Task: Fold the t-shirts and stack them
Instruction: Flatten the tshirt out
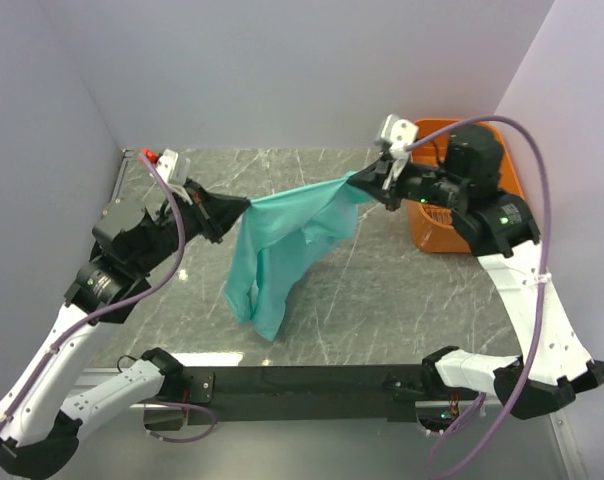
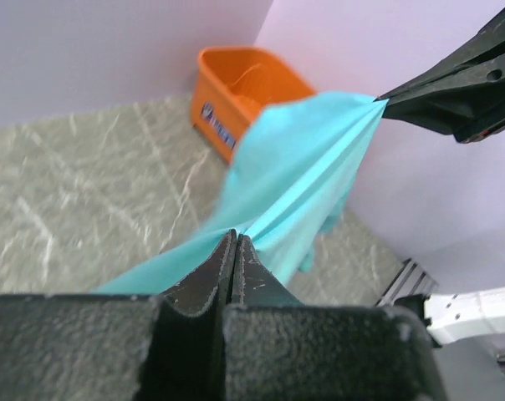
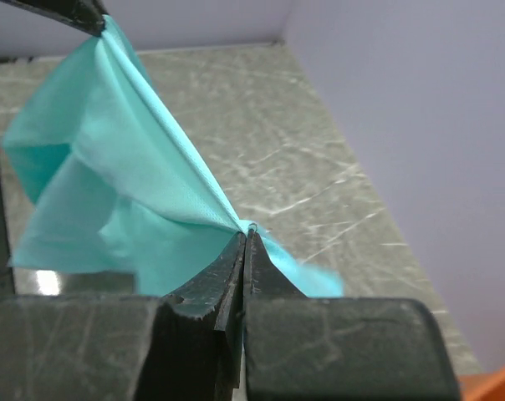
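A teal t-shirt [image 1: 282,245] hangs in the air above the marble table, stretched between both grippers, with its lower part drooping toward the table's middle. My left gripper [image 1: 246,207] is shut on the shirt's left end; in the left wrist view the cloth [image 2: 303,175] runs from my closed fingertips [image 2: 236,238] up to the other gripper. My right gripper [image 1: 356,180] is shut on the shirt's right end; in the right wrist view the cloth [image 3: 127,175] fans out from my closed fingertips [image 3: 246,234].
An orange plastic basket [image 1: 428,232] stands at the back right, behind the right arm, also in the left wrist view [image 2: 236,83]. Pale walls enclose the table on three sides. A black bar [image 1: 302,380] runs along the near edge.
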Controlling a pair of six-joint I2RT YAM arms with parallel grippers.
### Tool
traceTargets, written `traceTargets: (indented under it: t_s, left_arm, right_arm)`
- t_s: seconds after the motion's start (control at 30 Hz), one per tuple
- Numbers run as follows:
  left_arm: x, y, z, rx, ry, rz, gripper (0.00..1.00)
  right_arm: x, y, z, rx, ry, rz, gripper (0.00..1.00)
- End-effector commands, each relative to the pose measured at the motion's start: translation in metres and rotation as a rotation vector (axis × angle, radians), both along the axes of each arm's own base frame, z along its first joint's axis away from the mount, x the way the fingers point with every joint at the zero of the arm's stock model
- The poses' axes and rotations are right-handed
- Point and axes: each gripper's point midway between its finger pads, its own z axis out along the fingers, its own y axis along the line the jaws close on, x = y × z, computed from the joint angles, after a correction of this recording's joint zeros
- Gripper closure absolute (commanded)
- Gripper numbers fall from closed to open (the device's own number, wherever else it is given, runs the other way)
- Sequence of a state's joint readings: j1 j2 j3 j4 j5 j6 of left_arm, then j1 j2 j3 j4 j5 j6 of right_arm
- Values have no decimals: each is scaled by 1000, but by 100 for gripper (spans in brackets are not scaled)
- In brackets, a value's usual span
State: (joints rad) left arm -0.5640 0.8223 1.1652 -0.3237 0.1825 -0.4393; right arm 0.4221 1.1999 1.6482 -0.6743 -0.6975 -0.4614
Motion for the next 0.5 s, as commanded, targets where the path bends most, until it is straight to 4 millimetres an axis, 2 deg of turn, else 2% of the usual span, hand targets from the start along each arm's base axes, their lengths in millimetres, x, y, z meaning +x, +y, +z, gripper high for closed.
traceTargets:
  t_s: [0.0, 0.03, 0.13, 0.23, 0.4, 0.47]
  left_arm:
    - [-1, -8, 51, -54, -125, -48, 99]
    - [-1, -9, 57, -56, -136, -54, 99]
    - [3, -13, 60, -38, -140, -66, 99]
    - [8, -16, 52, -15, -126, -69, 99]
    - [12, -19, 28, 11, -80, -72, 99]
    - [12, -20, 13, 30, -54, -80, 99]
  right_arm:
    - [9, -24, 19, 17, -12, -119, 100]
    - [9, -29, 25, 26, -30, -138, 100]
    - [3, -38, 42, 47, -77, -167, 100]
    - [-5, -40, 48, 59, -96, -161, 100]
    - [-12, -38, 36, 52, -84, -133, 100]
    - [-22, -36, 28, 39, -89, -90, 100]
